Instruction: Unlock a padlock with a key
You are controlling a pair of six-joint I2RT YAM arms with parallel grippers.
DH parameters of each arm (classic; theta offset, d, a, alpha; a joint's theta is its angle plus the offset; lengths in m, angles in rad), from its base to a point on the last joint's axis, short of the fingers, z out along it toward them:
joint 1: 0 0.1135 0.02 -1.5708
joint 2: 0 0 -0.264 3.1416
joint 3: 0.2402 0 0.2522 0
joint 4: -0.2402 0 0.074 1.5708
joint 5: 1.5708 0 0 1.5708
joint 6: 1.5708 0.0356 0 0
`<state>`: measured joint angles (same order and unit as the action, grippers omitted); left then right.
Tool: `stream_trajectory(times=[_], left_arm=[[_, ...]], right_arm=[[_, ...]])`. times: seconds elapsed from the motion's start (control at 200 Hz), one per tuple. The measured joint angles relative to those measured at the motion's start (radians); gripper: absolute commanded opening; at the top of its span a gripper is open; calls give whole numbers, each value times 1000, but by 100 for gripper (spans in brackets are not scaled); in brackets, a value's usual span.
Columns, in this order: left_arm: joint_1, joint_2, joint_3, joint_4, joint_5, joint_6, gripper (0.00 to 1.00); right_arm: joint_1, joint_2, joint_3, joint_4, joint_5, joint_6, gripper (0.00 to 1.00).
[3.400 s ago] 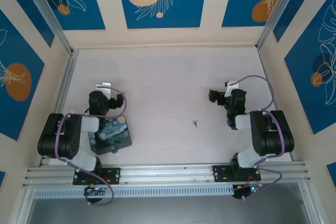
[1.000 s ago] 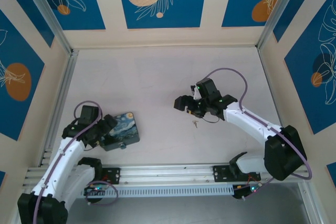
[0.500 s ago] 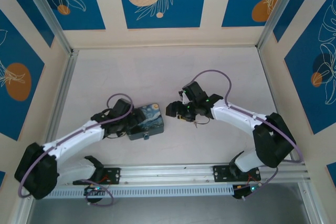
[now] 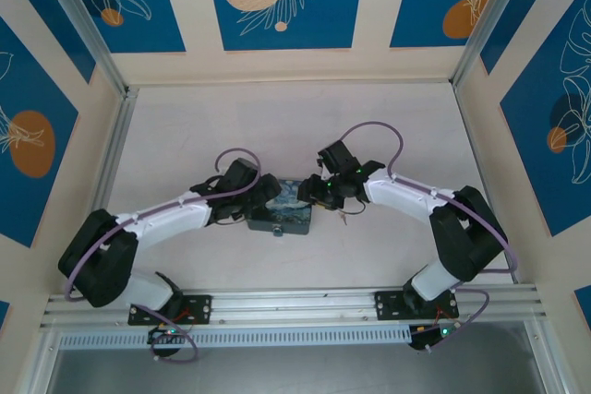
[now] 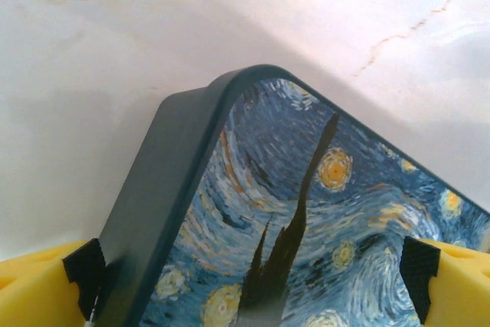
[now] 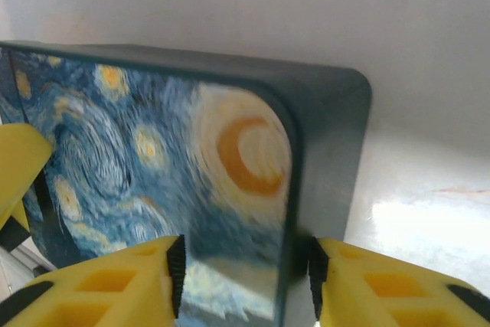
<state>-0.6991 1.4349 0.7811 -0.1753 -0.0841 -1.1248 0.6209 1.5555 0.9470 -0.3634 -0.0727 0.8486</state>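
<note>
While bracing the tin at frame centre, left gripper spread wide across it, right gripper part-shut astride its corner (clamp not confirmable), treat step as staging. Next: fetch key, near tin's right; align to padlock at tin's lower edge, long axis seemingly pointing down-frame.

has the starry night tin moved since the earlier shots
Yes: the tin has slid right, away from the left side rail, toward the middle of the table.
</note>
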Motion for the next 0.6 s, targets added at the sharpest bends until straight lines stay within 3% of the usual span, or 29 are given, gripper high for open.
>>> stream_trajectory(times=[0.115,0.345,0.6], left_arm=[[-10,37,30,8,-8,1,100],[-28,77,69,18,-14,1,100],[-29,92,103,19,-26,27,100]], right_arm=[[-34,6,10,-1,6,10,36],[-107,39,61,0,5,12,35],[-137,42,68,-1,-9,16,66]])
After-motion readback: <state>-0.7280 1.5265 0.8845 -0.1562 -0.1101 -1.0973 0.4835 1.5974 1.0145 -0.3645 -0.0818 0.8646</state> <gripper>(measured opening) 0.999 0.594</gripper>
